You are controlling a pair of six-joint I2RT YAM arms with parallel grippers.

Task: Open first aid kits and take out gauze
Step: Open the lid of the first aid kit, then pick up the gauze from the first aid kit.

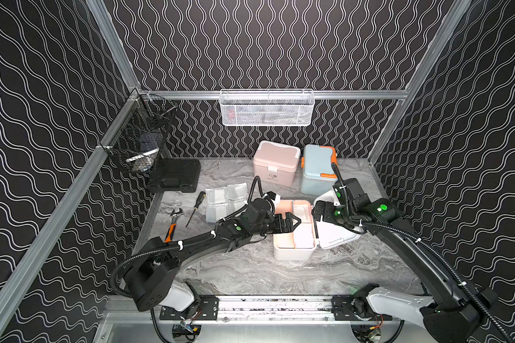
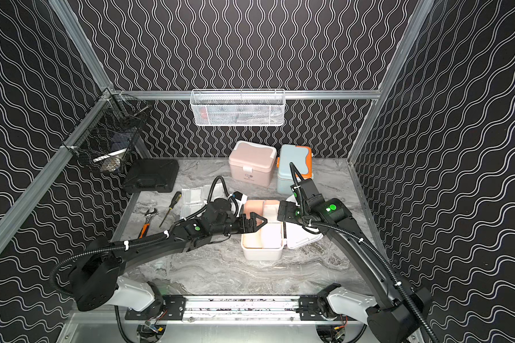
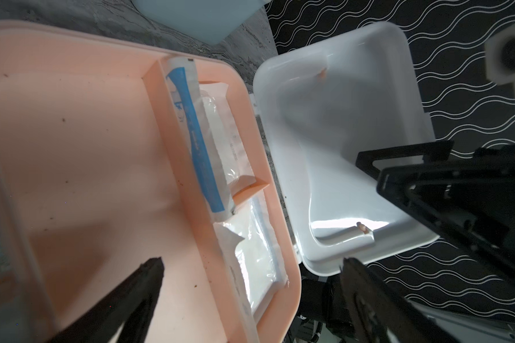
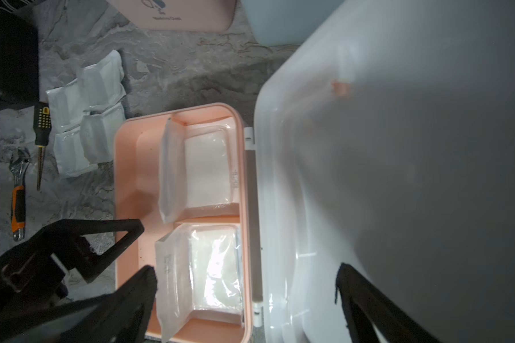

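Nearest the viewer, two arm bases are mounted on the rail at the front edge of the tabletop. The left arm is stretched forward and inward with its forearm almost level. The left tool is held over the peach tray of the white first aid kit, jaws spread wide and nothing gripped. The right arm is raised and bent at the wrist. The right tool is pointed toward the left one above the kit's hinge, likewise wide open and empty. Three first aid kits are counted: the white one, with its lid swung open beside it, and behind it the pink kit and the blue-grey kit, both closed. Four gauze packets can be made out on the tabletop left of the open kit. More gauze lies in the tray's two small compartments, beside one blue-printed packet stood on edge. One screwdriver, one wrench and one black case are also seen.
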